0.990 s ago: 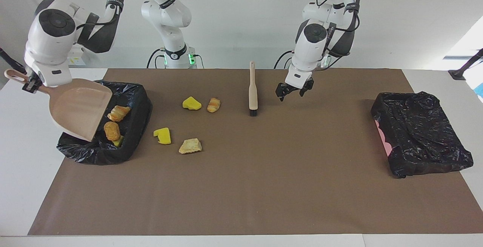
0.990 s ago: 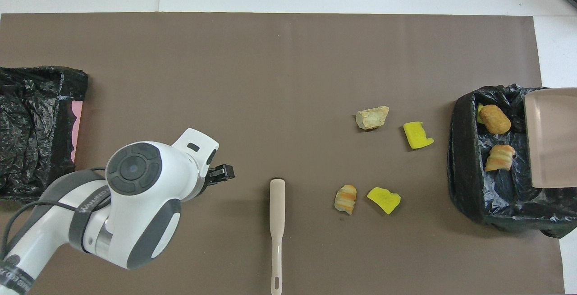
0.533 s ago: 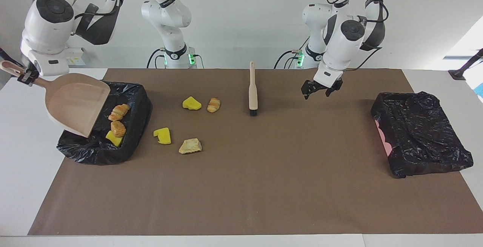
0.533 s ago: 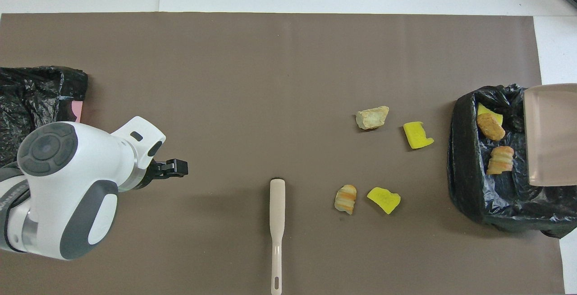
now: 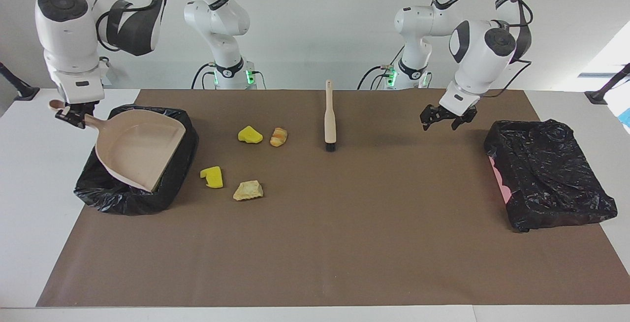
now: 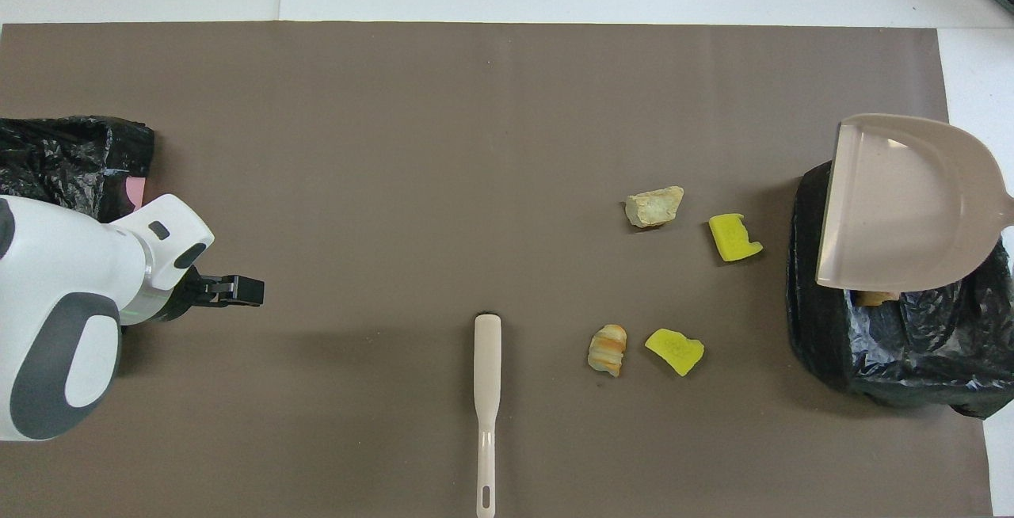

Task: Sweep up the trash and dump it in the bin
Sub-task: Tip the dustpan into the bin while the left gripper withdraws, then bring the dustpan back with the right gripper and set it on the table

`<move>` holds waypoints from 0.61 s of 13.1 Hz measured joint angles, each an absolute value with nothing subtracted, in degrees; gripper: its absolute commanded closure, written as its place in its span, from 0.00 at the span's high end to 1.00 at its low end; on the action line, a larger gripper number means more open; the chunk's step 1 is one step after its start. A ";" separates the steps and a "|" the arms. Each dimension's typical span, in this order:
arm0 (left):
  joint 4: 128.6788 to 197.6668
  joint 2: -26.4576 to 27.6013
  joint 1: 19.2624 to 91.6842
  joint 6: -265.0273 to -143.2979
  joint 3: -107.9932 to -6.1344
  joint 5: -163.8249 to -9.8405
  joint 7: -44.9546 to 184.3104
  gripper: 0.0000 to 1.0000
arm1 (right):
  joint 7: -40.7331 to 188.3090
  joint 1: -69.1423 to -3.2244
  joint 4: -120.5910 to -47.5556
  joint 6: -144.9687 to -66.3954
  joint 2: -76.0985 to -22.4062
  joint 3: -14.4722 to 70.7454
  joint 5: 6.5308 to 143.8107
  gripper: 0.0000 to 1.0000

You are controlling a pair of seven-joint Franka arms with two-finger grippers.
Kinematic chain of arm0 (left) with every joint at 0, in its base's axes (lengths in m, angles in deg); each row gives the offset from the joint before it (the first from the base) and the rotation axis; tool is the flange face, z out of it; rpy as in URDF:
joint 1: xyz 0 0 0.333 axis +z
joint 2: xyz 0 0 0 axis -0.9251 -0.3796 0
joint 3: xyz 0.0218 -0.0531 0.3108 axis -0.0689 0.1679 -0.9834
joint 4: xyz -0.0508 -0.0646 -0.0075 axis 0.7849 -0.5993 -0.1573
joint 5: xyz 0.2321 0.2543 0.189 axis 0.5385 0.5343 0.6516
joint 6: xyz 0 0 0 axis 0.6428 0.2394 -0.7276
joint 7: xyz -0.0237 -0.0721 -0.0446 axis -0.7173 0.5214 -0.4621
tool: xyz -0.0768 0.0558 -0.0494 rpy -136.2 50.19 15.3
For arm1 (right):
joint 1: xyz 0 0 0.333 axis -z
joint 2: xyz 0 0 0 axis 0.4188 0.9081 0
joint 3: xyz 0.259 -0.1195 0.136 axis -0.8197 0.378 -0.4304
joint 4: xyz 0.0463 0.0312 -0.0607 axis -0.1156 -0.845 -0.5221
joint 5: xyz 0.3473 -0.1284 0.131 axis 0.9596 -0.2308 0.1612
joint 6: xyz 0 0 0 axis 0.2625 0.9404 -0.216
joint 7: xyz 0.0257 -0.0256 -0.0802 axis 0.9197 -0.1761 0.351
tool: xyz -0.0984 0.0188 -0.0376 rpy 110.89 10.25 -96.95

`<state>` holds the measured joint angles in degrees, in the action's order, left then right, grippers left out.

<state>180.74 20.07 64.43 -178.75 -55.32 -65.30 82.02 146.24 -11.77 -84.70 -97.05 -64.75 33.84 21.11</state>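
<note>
We hold the dustpan (image 5: 140, 149) by pinching its handle in our right tool (image 5: 74, 115) above the bin (image 5: 182, 164), the pan already empty, while our left tool (image 5: 445, 119) waits spread.

The dustpan (image 5: 138, 152) hides most of the bin's (image 5: 93, 191) contents; 1 orange-brown scrap (image 6: 874, 297) peeks out.

A beige dustpan (image 5: 140, 150) is held by its handle in the right gripper (image 5: 72, 115), over a black-lined bin (image 5: 133, 195) at the right arm's end of the table. Four scraps are seen on the brown mat (image 5: 325, 243) beside the bin: a yellow chunk (image 5: 250, 135), a striped bread piece (image 5: 278, 136), a second yellow chunk (image 5: 212, 177) and a tan piece (image 5: 248, 190). A brush (image 5: 330, 117) lies flat, bristles away from the robots. The left gripper (image 5: 447, 120) is raised with fingers spread, empty, between the brush and a second black-lined bin (image 5: 549, 174).
</note>
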 measured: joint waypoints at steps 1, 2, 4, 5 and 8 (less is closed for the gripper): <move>179.65 20.40 65.28 -176.45 -55.33 -65.18 84.21 1.00 | 142.56 -13.35 -84.89 -96.60 -64.75 33.80 22.27 0.00; 178.48 20.67 66.03 -174.93 -55.33 -64.81 85.82 1.00 | 138.82 -15.07 -85.11 -96.09 -64.75 33.76 22.93 0.00; 176.16 20.91 67.12 -173.39 -55.33 -64.11 87.47 1.00 | 129.95 -18.94 -85.96 -94.76 -64.74 33.64 25.16 0.00; 175.02 20.90 67.38 -172.71 -55.33 -63.97 87.62 1.00 | 124.93 -20.58 -86.59 -94.19 -64.70 33.61 26.95 0.00; 169.18 20.20 68.58 -168.97 -55.31 -62.66 87.65 1.00 | 108.25 -25.56 -88.22 -94.14 -63.45 33.56 32.19 0.00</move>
<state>169.18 20.20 68.58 -168.97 -55.31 -62.66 87.65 108.25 -25.56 -88.22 -94.14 -63.45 33.56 32.19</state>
